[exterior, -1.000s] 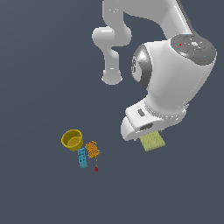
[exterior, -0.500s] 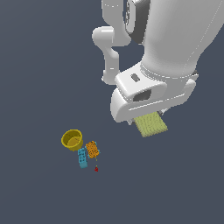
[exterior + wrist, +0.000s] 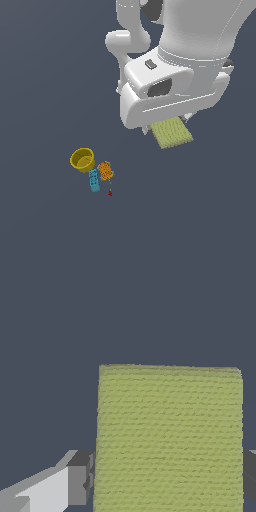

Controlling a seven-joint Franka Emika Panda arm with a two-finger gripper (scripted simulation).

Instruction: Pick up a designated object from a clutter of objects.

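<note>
The gripper point(image 3: 167, 476) is pinching the yellow-green sponge pad point(image 3: 169, 438) between its fingers point(image 3: 80, 485), holding it well apart from the yellow cup point(image 3: 82, 159).

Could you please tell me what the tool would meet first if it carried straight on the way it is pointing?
Probably only bare floor. The tool holds the yellow-green pad, and nothing else shows beyond it in the wrist view. Depth is unclear.

Yellow-green, finely textured pad point(image 3: 169, 438) — yellow cup point(image 3: 82, 159), blue brick point(image 3: 94, 180), orange block point(image 3: 105, 170), red piece point(image 3: 110, 193).
</note>
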